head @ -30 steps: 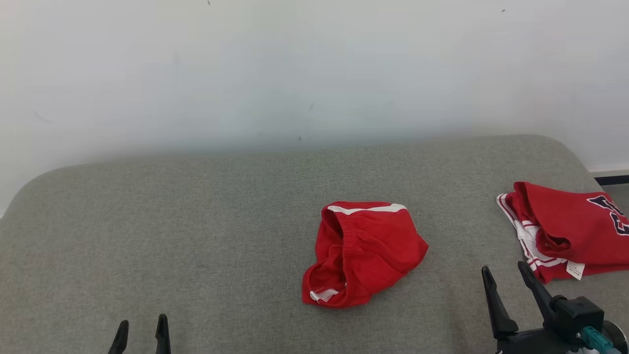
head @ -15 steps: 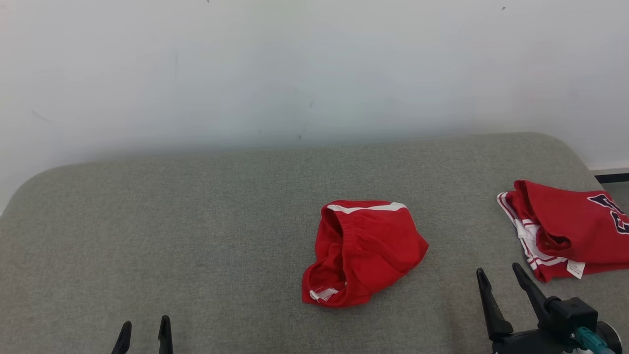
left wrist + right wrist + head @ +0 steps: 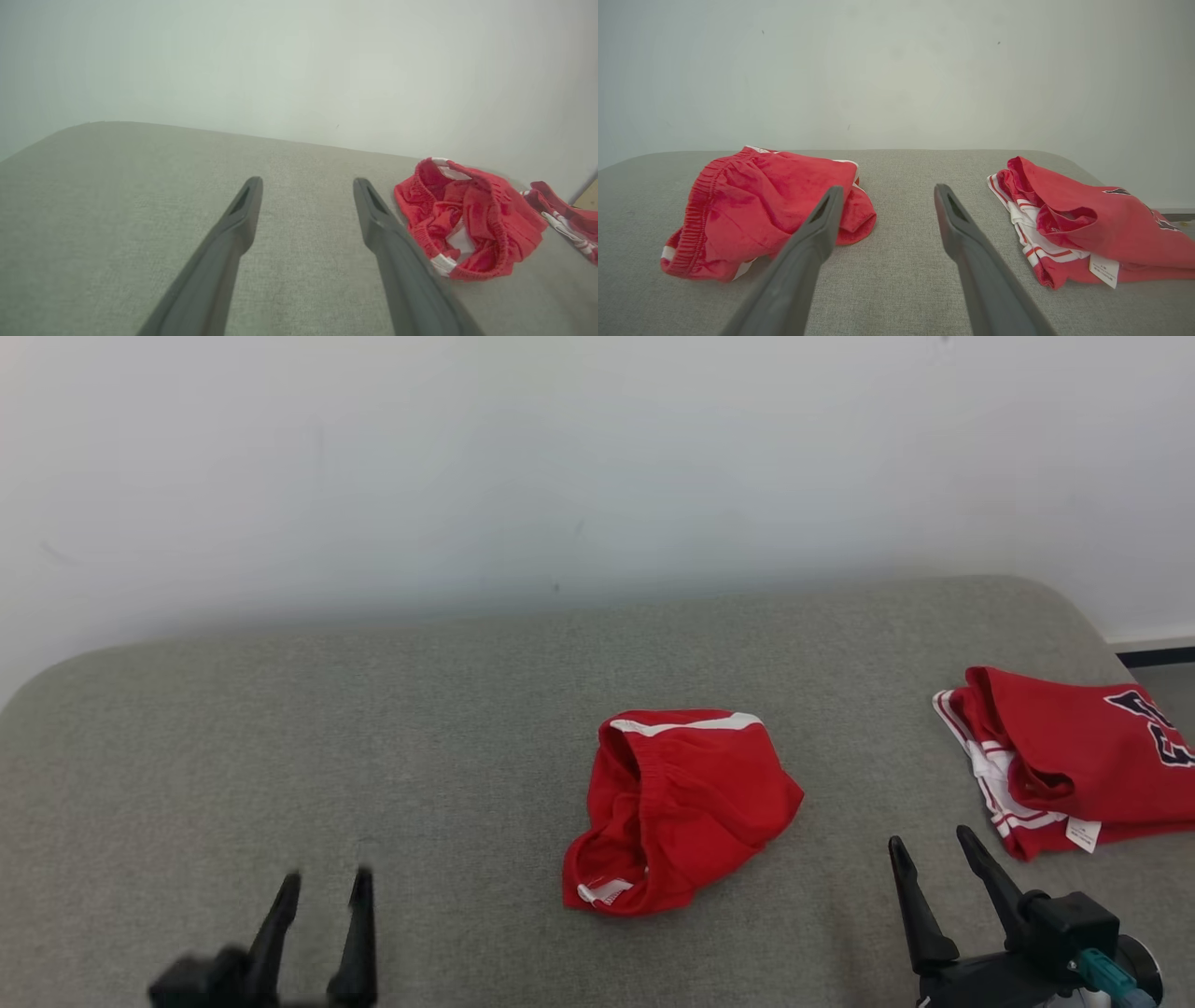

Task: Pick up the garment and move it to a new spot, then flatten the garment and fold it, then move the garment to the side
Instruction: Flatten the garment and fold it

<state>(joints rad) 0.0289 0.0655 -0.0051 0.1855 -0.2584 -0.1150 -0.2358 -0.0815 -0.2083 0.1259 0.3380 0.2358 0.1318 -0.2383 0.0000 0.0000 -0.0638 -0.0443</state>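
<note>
Our left gripper (image 3: 327, 875) and right gripper (image 3: 930, 837) hover, jaws wide and empty, short of the crumpled red garment (image 3: 681, 807) on the grey cushion (image 3: 373, 728), a folded jersey (image 3: 1064, 761) farther right.

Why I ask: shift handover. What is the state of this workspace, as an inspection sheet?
Surface: grey cushion, no stains seen.
Job's things: red shorts crumpled mid-cushion, waistband gaping, ungrasped.
Clutter: red jersey folded at the cushion's right end, apart from the shorts.
Tools: left tool open, empty, at the front left; right tool open, empty, between shorts and jersey.
Cables: teal connector at the right wrist; no loose cable seen.
Surroundings: white wall behind; dark skirting at right.
</note>
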